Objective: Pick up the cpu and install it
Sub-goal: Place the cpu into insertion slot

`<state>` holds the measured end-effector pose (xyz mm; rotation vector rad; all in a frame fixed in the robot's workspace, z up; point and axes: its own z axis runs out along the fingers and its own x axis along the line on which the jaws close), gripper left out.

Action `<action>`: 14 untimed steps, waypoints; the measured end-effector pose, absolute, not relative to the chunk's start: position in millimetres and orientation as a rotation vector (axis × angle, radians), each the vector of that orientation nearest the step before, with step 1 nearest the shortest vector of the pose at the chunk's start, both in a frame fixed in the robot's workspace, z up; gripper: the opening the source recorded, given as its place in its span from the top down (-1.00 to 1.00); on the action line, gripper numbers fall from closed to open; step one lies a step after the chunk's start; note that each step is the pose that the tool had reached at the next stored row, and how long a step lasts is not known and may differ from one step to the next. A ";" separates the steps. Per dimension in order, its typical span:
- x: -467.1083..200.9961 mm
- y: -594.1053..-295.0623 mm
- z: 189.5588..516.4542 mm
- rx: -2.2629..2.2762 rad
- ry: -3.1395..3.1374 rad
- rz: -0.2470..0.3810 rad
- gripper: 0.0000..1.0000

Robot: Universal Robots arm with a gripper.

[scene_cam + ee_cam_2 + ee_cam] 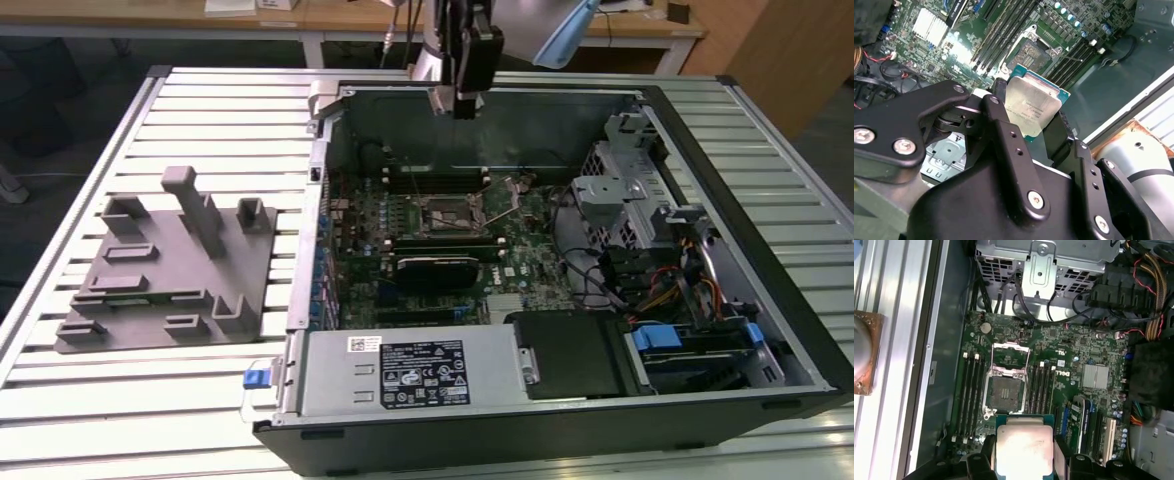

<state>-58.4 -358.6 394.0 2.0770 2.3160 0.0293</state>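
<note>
At upper centre of the exterior view the hand [461, 102] clamps the cpu [1033, 106] by its edges, high over the case [534, 440]; lowered tilted or off the socket [1004, 389], it might bend pins.

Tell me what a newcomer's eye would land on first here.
The silvery square chip clamped in the black tool, above the green circuit board, stands out in both wrist views. In the exterior view the big open computer case dominates the slatted table, with a grey tray of upright posts at the exterior view's left.
</note>
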 end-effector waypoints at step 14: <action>-58.4 -356.6 391.6 2.160 2.238 0.028 -0.08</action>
